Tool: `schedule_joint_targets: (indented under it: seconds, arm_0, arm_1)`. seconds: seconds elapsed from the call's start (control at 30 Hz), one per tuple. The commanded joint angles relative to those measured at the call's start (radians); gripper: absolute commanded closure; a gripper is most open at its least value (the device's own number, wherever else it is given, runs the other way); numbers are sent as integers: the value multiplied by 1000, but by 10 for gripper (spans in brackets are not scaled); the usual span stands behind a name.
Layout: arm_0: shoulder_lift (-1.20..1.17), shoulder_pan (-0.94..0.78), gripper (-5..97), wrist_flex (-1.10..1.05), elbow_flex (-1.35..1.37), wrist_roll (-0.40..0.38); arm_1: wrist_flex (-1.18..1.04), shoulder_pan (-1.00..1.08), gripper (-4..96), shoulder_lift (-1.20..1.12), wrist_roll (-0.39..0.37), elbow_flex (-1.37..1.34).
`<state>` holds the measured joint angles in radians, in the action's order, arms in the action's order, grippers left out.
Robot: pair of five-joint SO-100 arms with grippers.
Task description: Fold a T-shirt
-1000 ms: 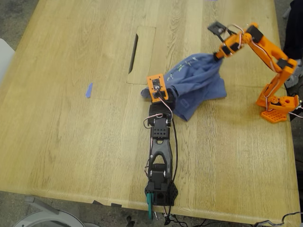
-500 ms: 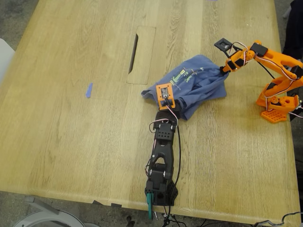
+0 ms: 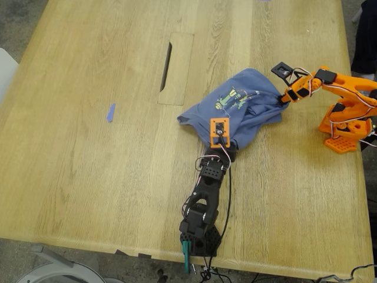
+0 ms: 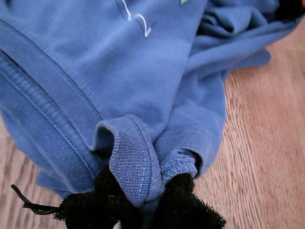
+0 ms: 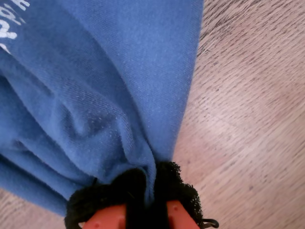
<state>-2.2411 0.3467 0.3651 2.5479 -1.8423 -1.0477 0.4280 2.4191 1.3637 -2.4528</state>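
Pinched between the black foam pads (image 4: 190,200) of my first gripper (image 4: 143,202) is a ribbed, stitched edge of the T-shirt (image 4: 143,81), bunched into a fold, so these jaws are seen clamped onto cloth. Gathered blue fabric (image 5: 86,95) is likewise nipped by my second gripper (image 5: 143,191), whose orange jaws are tipped with black foam; they are pressed tight on the cloth with bare wood just beside them. In the exterior view, the T-shirt (image 3: 247,115) is seen lying crumpled on the wooden table (image 3: 88,147), towards that view's right, with its green-and-yellow print (image 3: 232,97) turned upward. The black arm (image 3: 206,188) is reached up from the near table edge, and my first gripper (image 3: 228,148) is set at the shirt's near edge. The orange arm (image 3: 347,100) is stood at the exterior view's right, with my second gripper (image 3: 283,98) at the shirt's far right edge. A small strip of blue tape (image 3: 111,112) is seen well apart from the shirt, towards the exterior view's left.
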Motion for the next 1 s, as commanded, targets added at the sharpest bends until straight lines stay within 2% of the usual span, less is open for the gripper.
schedule_joint_targets:
  seconds: [0.0, 0.4, 0.57, 0.63, 0.8, 0.9, 0.97]
  arm_0:
    - [-71, 58, 919, 14, -3, -23]
    - [-270, 150, 919, 160, 123, -37]
    - [-298, 166, 915, 186, 163, -12]
    - [-295, 169, 864, 190, 163, -9]
    - [-299, 144, 664, 216, 156, 38]
    - [-302, 143, 595, 201, 146, 86]
    - [-302, 137, 579, 196, 129, 100]
  arm_1:
    - [-44, -20, 882, 67, -5, -37]
    - [-256, -29, 877, 213, 12, -110]
    - [-288, -61, 877, 259, 2, -164]
    - [-275, -58, 836, 270, -8, -184]
    - [-235, -44, 727, 272, -15, -209]
    - [-230, -38, 643, 261, -20, -166]
    - [-227, -32, 629, 244, -20, -114]
